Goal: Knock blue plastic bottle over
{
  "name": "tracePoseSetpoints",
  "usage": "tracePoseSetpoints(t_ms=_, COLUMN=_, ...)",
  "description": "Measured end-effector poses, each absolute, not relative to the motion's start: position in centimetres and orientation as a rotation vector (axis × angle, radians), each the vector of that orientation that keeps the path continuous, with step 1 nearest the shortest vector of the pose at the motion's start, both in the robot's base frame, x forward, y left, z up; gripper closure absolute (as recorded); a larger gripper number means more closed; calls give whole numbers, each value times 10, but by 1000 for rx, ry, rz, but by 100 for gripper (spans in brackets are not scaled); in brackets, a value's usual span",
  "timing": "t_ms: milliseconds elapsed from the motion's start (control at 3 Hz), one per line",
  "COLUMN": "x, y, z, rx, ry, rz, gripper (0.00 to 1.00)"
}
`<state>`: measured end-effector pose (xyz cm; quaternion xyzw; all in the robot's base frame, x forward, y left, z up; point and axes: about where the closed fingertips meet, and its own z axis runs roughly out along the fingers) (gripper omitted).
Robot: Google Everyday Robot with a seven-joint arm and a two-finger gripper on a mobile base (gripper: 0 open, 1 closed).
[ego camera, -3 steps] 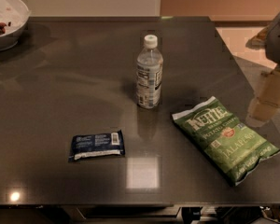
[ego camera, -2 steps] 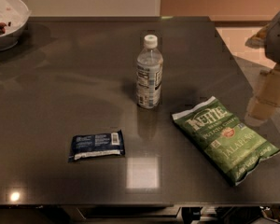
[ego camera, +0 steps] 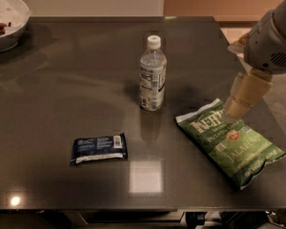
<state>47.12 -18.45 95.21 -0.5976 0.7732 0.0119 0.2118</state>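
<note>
The blue plastic bottle point(ego camera: 152, 75) stands upright near the middle of the dark table point(ego camera: 62, 89), a little toward the far edge. It is small and clear, with a white screw cap point(ego camera: 154, 42) on top and a white-and-blue printed label around its lower body. A faint reflection of it shows on the glossy surface in front of it.

To the bottle's right and nearer the front lies a green chip bag point(ego camera: 231, 142), flat and set at an angle, its upper left corner near the bottle's base but not touching it. A flat dark-blue snack packet point(ego camera: 99, 148) lies to the front left, well apart from the bottle. A white bowl point(ego camera: 7, 23) with some dark bits inside sits at the far left corner.

The hand point(ego camera: 233, 109) hangs below the pale arm point(ego camera: 271, 46) at the right side of the table, just above the chip bag's upper edge and well apart from the bottle. The hand is open. It holds nothing that can be seen.
</note>
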Motion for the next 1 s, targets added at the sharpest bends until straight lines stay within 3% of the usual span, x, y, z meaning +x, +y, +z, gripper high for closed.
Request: tracePoseSetpoints(t_ms=1000, x=545, y=-113, z=924, rx=-1472, ry=2030, rz=278, gripper=0)
